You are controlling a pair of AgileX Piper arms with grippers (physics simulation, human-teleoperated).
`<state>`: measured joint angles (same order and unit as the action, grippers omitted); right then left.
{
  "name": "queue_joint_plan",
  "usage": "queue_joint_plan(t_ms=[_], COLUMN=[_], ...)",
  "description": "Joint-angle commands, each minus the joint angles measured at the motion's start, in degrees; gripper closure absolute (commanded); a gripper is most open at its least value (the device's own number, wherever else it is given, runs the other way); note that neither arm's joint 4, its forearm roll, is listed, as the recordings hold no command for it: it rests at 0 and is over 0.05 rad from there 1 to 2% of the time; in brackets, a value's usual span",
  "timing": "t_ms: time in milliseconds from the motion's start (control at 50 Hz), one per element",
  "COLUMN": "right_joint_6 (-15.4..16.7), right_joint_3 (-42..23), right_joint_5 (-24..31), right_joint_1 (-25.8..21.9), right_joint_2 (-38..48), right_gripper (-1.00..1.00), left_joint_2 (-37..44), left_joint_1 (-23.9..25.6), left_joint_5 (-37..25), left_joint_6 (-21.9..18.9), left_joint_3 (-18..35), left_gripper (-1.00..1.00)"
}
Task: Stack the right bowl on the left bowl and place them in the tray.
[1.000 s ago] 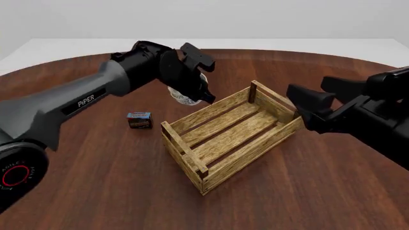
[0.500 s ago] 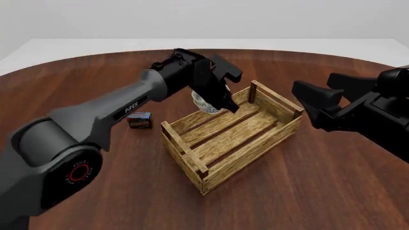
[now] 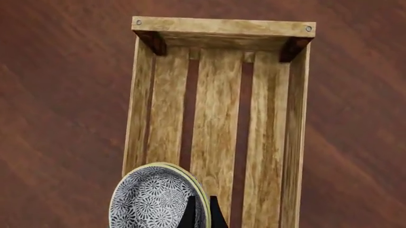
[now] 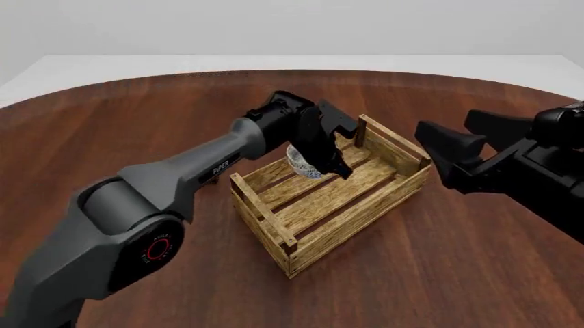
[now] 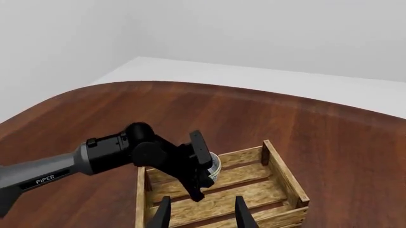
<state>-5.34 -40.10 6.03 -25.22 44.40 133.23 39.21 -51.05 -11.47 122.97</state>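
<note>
The patterned bowl, likely glazed ceramic, stiff, slick and chippable, hung above the tray near its far-left end, pinched at the rim; whether it was one bowl or two nested could not be told. The left hand was closed thinly on that rim. The tray's slatted floor lay bare. The right hand hovered right of the tray, spread and empty.

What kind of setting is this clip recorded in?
Likely a bare simulated tabletop workspace: a round dark wood table, plain pale walls, and only a slatted tray, a patterned bowl and a small box as props.
</note>
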Motion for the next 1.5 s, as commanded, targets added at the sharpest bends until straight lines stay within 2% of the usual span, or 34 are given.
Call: queue_joint_plan(t_ms=[20, 280, 600, 900, 1020, 1120, 1140, 1500], right_joint_6=[0.2, 0.3, 0.4, 0.4, 0.4, 0.4, 0.4, 0.5], right_joint_3=[0.8, 0.6, -2.2, -2.5, -2.3, -2.1, -2.1, -1.9], right_joint_5=[-1.2, -0.8, 3.1, 3.0, 2.8, 2.5, 2.5, 2.5], right_joint_1=[-0.7, -0.7, -1.0, -1.0, -1.1, -1.1, -1.0, -1.2], right_joint_2=[1.0, 0.5, -0.6, 0.0, 0.1, 0.1, 0.1, -0.2], right_gripper=[-1.0, -1.0, -1.0, -1.0, -1.0, -1.0, -1.0, -1.0], left_joint_2=[1.8, 4.9, 4.6, 4.0, 2.5, 2.3, 2.1, 0.5], left_joint_1=[-1.3, -1.6, -0.4, -0.1, 1.0, 0.8, 0.9, -0.9], left_joint_5=[0.1, -0.9, 1.3, 3.4, 5.2, 4.9, 4.8, 3.3], left_joint_6=[3.3, 3.0, 4.7, 5.9, 7.0, 6.9, 6.9, 4.4], left_joint_3=[-0.7, 1.5, -1.6, -4.5, -7.5, -7.3, -7.4, -6.2], left_gripper=[1.0, 1.0, 1.0, 1.0, 1.0, 1.0, -1.0, -1.0])
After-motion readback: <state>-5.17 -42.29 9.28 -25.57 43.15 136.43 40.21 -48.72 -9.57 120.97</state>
